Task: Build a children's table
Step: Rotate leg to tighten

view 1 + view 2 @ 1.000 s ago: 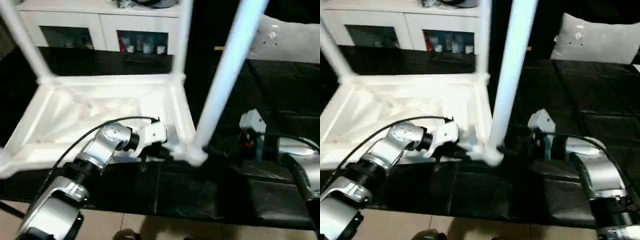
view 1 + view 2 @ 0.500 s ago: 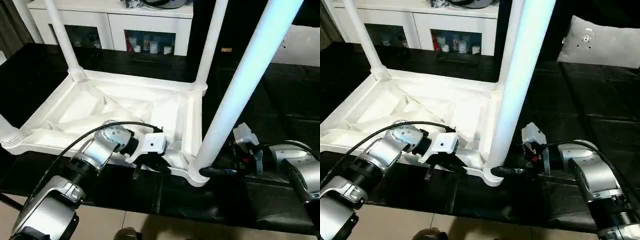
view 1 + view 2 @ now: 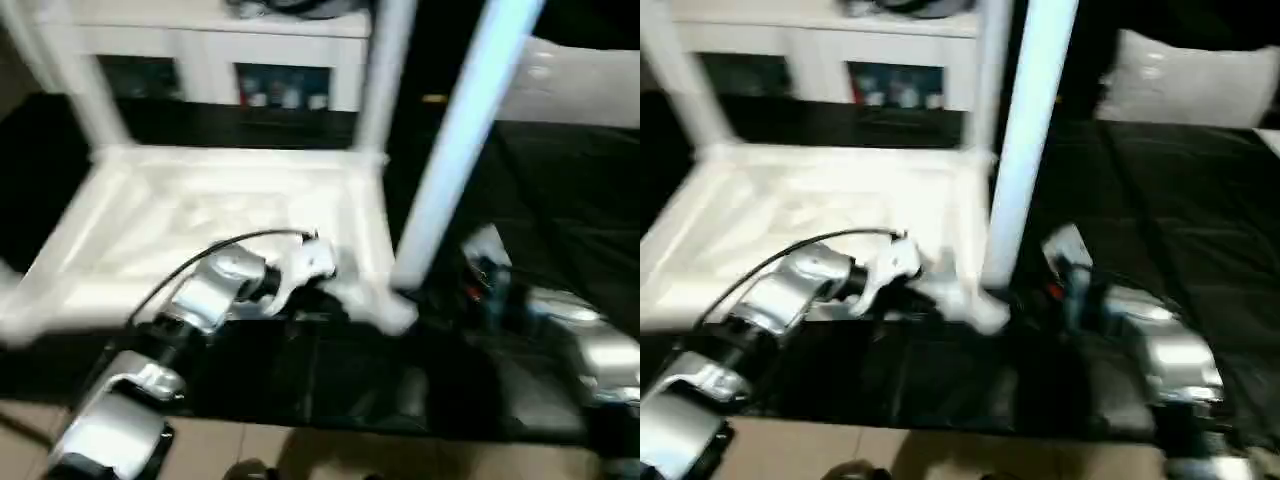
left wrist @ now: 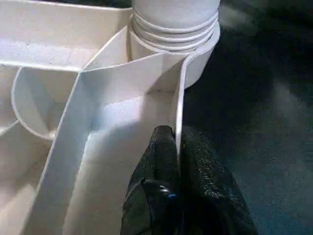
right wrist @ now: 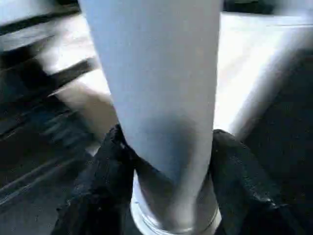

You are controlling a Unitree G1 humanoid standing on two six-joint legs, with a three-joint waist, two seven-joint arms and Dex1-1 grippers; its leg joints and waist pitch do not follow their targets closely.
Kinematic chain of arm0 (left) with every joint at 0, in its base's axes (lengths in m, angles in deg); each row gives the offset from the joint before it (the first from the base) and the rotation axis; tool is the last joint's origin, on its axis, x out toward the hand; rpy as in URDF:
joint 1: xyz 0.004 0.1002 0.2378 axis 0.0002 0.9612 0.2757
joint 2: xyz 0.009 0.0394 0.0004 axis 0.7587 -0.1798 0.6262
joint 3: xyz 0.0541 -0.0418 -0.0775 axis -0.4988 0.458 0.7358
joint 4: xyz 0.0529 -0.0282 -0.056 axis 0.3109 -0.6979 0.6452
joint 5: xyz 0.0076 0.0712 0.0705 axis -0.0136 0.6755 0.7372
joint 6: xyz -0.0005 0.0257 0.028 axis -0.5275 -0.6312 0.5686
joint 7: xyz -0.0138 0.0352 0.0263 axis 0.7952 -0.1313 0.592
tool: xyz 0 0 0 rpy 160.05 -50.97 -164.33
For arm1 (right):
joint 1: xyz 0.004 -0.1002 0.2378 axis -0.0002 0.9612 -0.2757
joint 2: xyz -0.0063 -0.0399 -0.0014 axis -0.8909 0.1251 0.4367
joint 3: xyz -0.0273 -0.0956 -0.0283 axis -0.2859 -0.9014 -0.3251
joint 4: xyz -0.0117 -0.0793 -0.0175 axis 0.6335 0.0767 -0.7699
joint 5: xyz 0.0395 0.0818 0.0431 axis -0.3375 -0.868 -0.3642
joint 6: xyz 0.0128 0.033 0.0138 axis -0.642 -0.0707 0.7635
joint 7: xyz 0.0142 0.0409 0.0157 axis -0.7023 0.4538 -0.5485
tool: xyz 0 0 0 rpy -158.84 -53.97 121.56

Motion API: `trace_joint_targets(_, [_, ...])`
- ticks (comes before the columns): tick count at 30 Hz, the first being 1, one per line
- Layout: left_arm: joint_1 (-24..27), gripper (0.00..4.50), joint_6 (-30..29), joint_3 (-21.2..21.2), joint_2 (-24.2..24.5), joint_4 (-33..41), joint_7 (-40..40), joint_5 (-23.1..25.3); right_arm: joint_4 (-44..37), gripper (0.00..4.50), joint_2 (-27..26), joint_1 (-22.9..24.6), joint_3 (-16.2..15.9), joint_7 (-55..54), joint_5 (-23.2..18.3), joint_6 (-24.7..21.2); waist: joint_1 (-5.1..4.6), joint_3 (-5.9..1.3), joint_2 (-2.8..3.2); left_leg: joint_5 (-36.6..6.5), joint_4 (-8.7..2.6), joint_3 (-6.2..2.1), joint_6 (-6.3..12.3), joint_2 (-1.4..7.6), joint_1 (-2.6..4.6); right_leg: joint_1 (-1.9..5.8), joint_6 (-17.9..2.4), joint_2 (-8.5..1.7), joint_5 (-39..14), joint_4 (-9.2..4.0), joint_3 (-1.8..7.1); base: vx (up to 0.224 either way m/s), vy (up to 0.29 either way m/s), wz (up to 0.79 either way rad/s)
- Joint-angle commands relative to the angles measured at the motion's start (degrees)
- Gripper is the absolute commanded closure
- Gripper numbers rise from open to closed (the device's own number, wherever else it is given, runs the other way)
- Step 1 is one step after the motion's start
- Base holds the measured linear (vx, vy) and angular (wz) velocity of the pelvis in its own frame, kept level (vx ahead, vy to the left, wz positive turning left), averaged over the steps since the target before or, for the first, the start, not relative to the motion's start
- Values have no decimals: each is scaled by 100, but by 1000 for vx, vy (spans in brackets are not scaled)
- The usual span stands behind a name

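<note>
- Tabletop (image 3: 210, 215), white plastic, lies upside down on the black-covered table (image 3: 560, 200), ribbed underside facing up; in the head views it takes up the 9 to 12 o'clock part of the scene
- Four white legs stand up from its corner sockets; the near-right leg (image 3: 455, 150) rises steeply at about 1 o'clock from the scene's middle; its foot sits in the near-right corner socket (image 3: 400, 312), whose ringed collar shows close up in the left wrist view (image 4: 175, 30)
- The far-right leg (image 3: 378, 80) stands at 12 o'clock, the far-left leg (image 3: 80, 90) at 10 o'clock; the near-left one is cut by the frame edge
- Left tool (image 4: 177, 147), at 9 o'clock of the near-right socket, has its two black fingers pressed together on the thin upright rim wall (image 4: 177, 105) of the tabletop, one finger inside the wall and one outside it
- Right tool (image 5: 164, 147), at 3 o'clock of the same leg, has a black finger (image 5: 110, 161) on either side of the leg's lower end, just above the collar; both fingers lie against the tube, so it is pinching the leg
- Silver forearms reach in from 7 and 5 o'clock; a black cable (image 3: 215, 250) arches over the left wrist
- A white cabinet (image 3: 230, 55) with glass doors stands beyond the table at 12 o'clock; a pale cushion (image 3: 1185, 85) lies at 2 o'clock
</note>
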Motion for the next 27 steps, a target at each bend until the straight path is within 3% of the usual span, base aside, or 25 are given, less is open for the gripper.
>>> trace_joint_targets(1, [-93,450,-165,212,-331,23,-484,-154,260,254,-278,-72,-207,-743,289,-240,37,-387,-122,-645,-388,-167,249,360,12,337,-846,-625,-1960,-556,338,0,0,0])
trace_joint_targets(3, [-120,450,-324,404,-734,-120,-1224,-135,549,254,-859,-304,182,-1965,326,-414,-9,-384,-115,-635,-387,-156,275,342,31,301,-850,-592,-2013,-582,325,0,0,0])
trace_joint_targets(8, [-121,450,-382,458,-969,-95,-1544,-147,349,187,-1089,-247,130,-1778,189,-223,38,-412,-110,-447,-388,-151,492,376,12,339,-886,-585,-1405,-522,347,0,0,0])
trace_joint_targets(13, [-85,450,-171,308,-795,-13,-1313,-17,94,147,-962,-119,61,-1428,119,-173,45,-396,-96,-559,-396,-156,539,383,23,336,-861,-601,-1479,-544,347,0,0,0])
trace_joint_targets(17, [-60,450,228,157,-452,-59,-887,77,10,108,-429,8,4,-685,33,-1,65,-381,-104,-646,-401,-155,562,388,22,348,-762,-599,-1620,-560,350,0,0,0])
trace_joint_targets(23, [-9,450,802,-118,58,-30,115,93,-114,58,493,128,-92,614,14,316,67,-377,-91,-609,-388,-158,647,401,8,341,-880,-604,-1414,-537,331,0,0,0])
trace_joint_targets(27, [57,450,1245,-442,433,96,1046,71,-101,58,1125,99,-170,1768,-227,453,104,-377,-90,-691,-385,-157,680,426,30,333,-912,-609,-1514,-538,333,0,0,0])
